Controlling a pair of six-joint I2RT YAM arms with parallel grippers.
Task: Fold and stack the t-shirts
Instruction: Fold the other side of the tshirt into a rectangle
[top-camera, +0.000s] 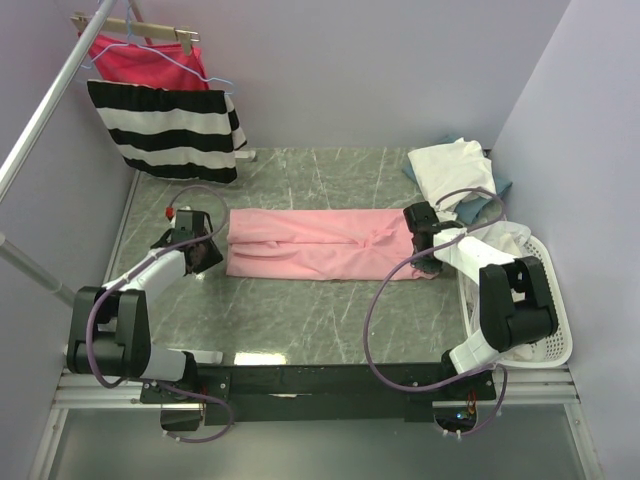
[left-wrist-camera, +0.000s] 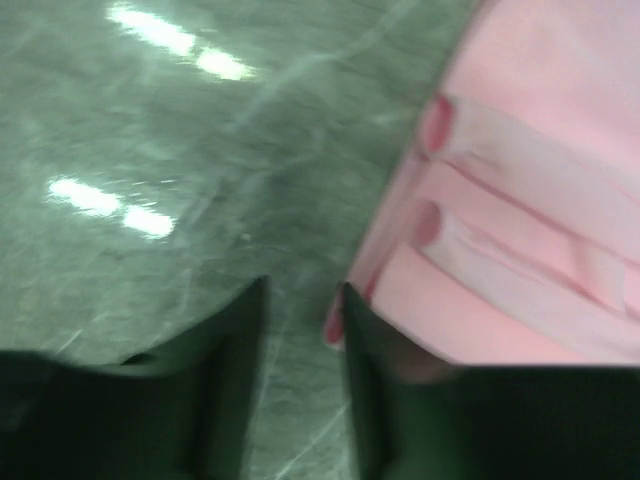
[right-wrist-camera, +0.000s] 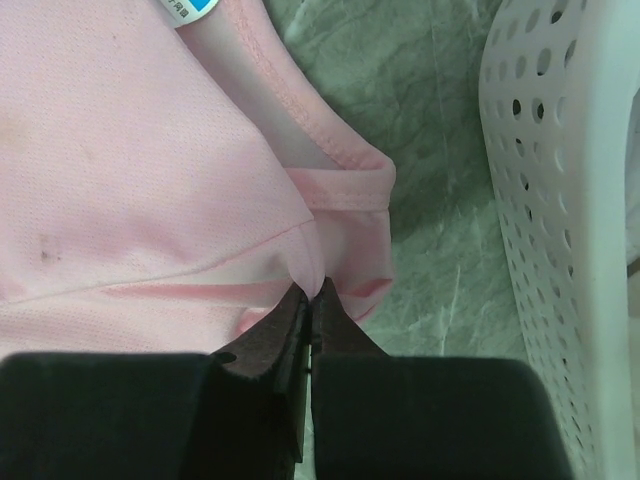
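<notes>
A light pink t-shirt (top-camera: 320, 245), folded into a long band, lies across the middle of the table. My left gripper (top-camera: 210, 258) is at the band's left end. In the left wrist view its jaws (left-wrist-camera: 303, 285) stand apart with bare table between them, and the pink t-shirt's layered edge (left-wrist-camera: 520, 250) lies against the right finger without being pinched. My right gripper (top-camera: 425, 260) is at the band's right end. In the right wrist view it (right-wrist-camera: 312, 290) is shut on a small pinch of the pink t-shirt (right-wrist-camera: 150, 180) just below the collar seam. Cream-white t-shirts (top-camera: 450, 168) are piled at the back right over a blue one (top-camera: 502, 186).
A white perforated basket (top-camera: 548, 300) holding pale cloth stands along the right side, close to my right arm; its wall (right-wrist-camera: 560, 200) shows in the right wrist view. A black-and-white striped garment (top-camera: 170, 125) and a magenta one (top-camera: 140, 58) hang on a rack at the back left.
</notes>
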